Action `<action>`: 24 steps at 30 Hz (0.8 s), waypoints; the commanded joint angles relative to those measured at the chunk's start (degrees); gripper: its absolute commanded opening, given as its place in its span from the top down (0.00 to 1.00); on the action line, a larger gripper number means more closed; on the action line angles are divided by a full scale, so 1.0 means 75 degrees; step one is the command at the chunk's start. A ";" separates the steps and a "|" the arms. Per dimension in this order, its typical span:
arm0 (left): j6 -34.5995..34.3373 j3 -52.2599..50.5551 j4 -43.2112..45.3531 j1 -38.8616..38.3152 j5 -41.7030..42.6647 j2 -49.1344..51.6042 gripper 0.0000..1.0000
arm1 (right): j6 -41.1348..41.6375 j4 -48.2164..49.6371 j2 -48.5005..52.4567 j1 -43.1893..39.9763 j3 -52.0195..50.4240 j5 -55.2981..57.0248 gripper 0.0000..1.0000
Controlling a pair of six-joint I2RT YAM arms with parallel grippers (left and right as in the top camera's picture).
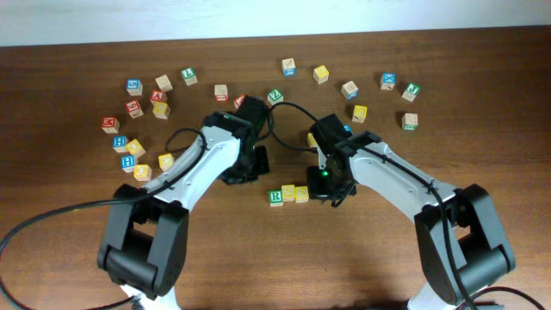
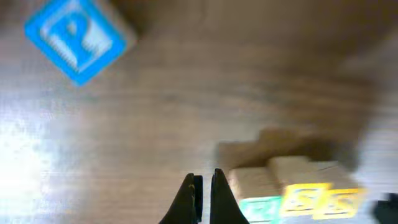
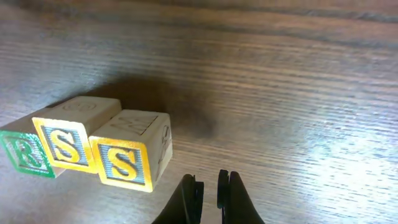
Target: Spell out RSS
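Observation:
Three cubes stand touching in a row at mid-table: the green R cube (image 1: 275,196), an S cube (image 1: 288,193) and a second S cube (image 1: 302,195). The right wrist view shows them reading R (image 3: 25,154), S (image 3: 64,148), S (image 3: 124,160). My right gripper (image 1: 332,186) (image 3: 210,186) is empty, its fingers almost together, just right of the last S and apart from it. My left gripper (image 1: 246,166) (image 2: 203,186) is empty and shut, just left of the row. The left wrist view shows the row blurred, with the green cube (image 2: 261,208) and the yellow cubes (image 2: 303,200) (image 2: 339,202).
Several loose letter cubes lie along the back of the table, a cluster at the far left (image 1: 138,142) and others at the far right (image 1: 410,120). A blue P cube (image 2: 78,37) lies beyond my left gripper. A yellow cube (image 1: 312,139) sits by my right arm.

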 commanded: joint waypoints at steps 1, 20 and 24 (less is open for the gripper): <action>0.0029 0.0519 0.0796 -0.0146 0.0271 -0.0038 1.00 | 0.0160 0.0239 -0.0020 -0.0402 0.0216 0.0312 0.89; -0.0347 0.0475 0.0851 -0.1411 0.0379 0.0877 1.00 | 0.0067 -0.0682 -0.0017 -0.2279 0.0207 0.0289 0.94; -0.0347 0.0475 0.0705 -0.1411 0.0382 0.0877 1.00 | 0.0067 -0.0685 -0.0017 -0.2279 0.0204 0.0283 0.94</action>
